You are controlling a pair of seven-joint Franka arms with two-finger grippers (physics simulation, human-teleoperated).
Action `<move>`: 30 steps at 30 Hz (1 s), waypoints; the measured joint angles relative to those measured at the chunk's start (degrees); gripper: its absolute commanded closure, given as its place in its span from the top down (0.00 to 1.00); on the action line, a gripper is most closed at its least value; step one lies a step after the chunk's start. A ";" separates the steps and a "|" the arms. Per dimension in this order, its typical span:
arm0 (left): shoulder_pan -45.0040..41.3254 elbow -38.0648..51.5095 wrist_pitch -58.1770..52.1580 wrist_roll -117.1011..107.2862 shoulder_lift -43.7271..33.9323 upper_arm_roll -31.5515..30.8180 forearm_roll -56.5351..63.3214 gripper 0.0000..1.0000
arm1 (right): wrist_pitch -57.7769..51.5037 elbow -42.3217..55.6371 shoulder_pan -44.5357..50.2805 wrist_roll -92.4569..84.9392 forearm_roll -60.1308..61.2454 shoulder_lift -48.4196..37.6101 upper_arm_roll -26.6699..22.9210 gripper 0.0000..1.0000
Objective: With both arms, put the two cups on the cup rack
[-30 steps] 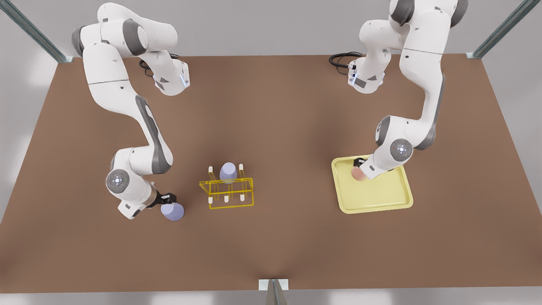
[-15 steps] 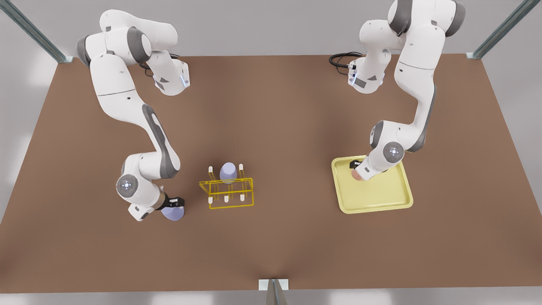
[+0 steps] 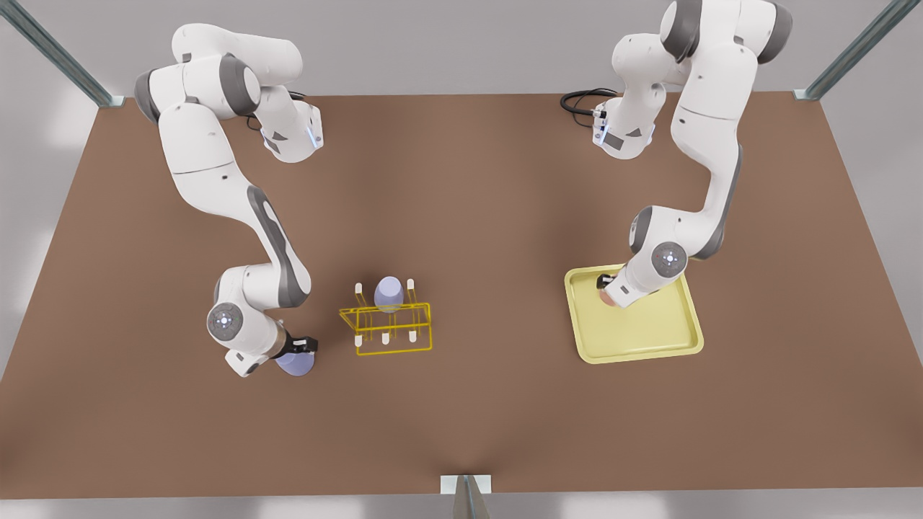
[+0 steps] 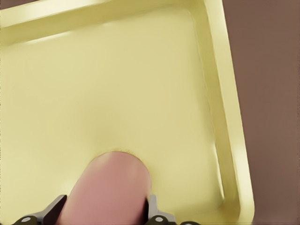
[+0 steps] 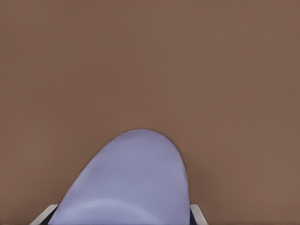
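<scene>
The left gripper is down inside the tray, near the tray's far corner on the front view's left. In the left wrist view its fingers sit on either side of the pink cup, which rests on the tray floor; they straddle it closely, but whether they press it I cannot tell. In the front view the pink cup peeks out just under the wrist. The tray lies on the table toward the near edge, on the front view's right.

The right gripper is low over the table on the front view's left, just beside the rack. Its fingers flank a lavender cup in the right wrist view; whether they are clamped on it I cannot tell. In the front view this lavender cup sits on the table directly below the gripper, near the rack's near corner yet apart from it.

A second lavender cup sits upturned on a peg in the rack's far row, between two bare white-tipped pegs. The rack stands mid-table, well apart from the tray.
</scene>
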 measured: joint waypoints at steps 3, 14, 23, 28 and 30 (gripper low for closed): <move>-0.39 0.04 -1.41 -0.22 -0.95 -0.07 -0.05 0.81 | 0.04 0.01 0.00 0.13 -0.10 0.03 0.00 0.98; -3.07 29.01 -20.24 -4.28 2.62 -4.95 -0.07 0.81 | 0.28 0.19 -0.12 0.13 -0.05 0.26 -0.08 0.86; -7.12 62.09 -29.67 -17.55 21.79 -14.42 -0.94 0.81 | 0.40 0.18 -0.40 -0.06 0.06 -0.04 0.01 0.86; -11.41 70.86 -26.04 -24.85 28.67 -15.73 -3.72 0.81 | 0.41 0.45 -0.44 -0.12 0.03 -0.01 0.00 0.86; -12.86 72.90 -24.90 -27.46 29.89 -15.78 -5.31 0.81 | 0.42 0.52 -0.46 -0.13 0.00 -0.08 0.00 0.86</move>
